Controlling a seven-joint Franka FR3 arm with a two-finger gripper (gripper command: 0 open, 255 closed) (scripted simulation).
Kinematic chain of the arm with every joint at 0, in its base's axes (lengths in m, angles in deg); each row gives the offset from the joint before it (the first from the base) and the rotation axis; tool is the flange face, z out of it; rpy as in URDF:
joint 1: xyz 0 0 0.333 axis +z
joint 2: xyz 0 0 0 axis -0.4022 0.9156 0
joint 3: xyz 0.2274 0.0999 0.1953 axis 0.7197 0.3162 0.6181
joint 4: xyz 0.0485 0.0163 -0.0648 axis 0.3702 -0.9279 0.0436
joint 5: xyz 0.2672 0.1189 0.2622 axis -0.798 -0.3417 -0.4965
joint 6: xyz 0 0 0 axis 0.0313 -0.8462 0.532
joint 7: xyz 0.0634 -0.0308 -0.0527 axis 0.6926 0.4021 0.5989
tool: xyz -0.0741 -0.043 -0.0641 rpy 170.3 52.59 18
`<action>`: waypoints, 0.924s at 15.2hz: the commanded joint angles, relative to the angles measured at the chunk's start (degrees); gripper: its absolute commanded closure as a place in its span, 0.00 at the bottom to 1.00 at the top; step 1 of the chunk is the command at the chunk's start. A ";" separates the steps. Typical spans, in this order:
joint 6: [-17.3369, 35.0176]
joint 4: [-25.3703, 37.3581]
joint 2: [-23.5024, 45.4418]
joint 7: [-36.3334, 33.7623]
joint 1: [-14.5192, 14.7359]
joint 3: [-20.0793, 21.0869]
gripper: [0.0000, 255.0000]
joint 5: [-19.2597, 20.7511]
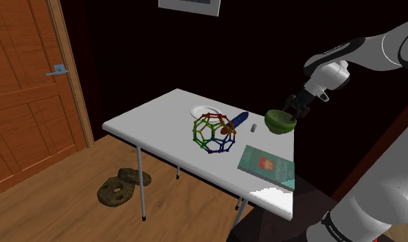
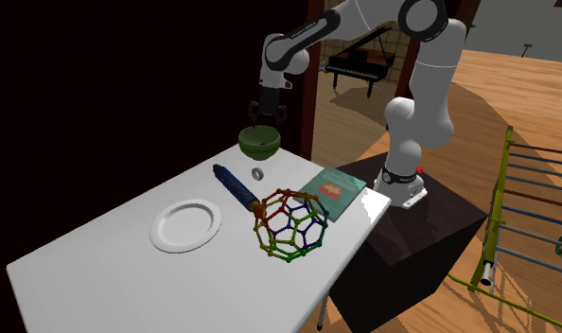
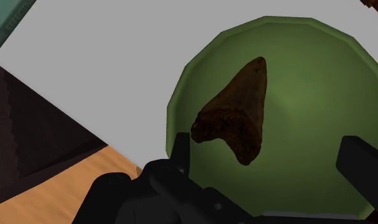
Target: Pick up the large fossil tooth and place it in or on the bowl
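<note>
The brown, triangular fossil tooth (image 3: 235,114) lies inside the green bowl (image 3: 308,95), resting on its inner wall. My black gripper (image 3: 270,153) hovers just above the bowl, open, its fingers apart and touching neither tooth nor bowl. In the shoulder view the bowl (image 1: 280,121) stands near the white table's far right edge, with the gripper (image 1: 297,106) directly over it. The second exterior view has the bowl (image 2: 259,142) at the table's far end under the gripper (image 2: 265,118).
A multicoloured ball of rods (image 2: 289,224) sits mid-table beside a blue pen-like tool (image 2: 234,187), a small ring (image 2: 258,173) and a white plate (image 2: 185,225). A teal book (image 1: 266,166) lies near the stand. Brown lumps (image 1: 120,185) rest on the floor.
</note>
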 commanded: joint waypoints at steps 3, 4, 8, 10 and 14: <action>0.06 -0.03 0.03 0.02 0.01 0.01 0.00 -0.04; 0.05 -0.02 0.03 0.02 0.01 0.01 0.00 -0.04; 0.05 -0.02 0.03 0.02 0.01 0.01 1.00 -0.04; 0.05 -0.02 0.03 0.02 0.01 0.01 1.00 -0.04; 0.05 -0.02 0.03 0.02 0.01 0.01 1.00 -0.04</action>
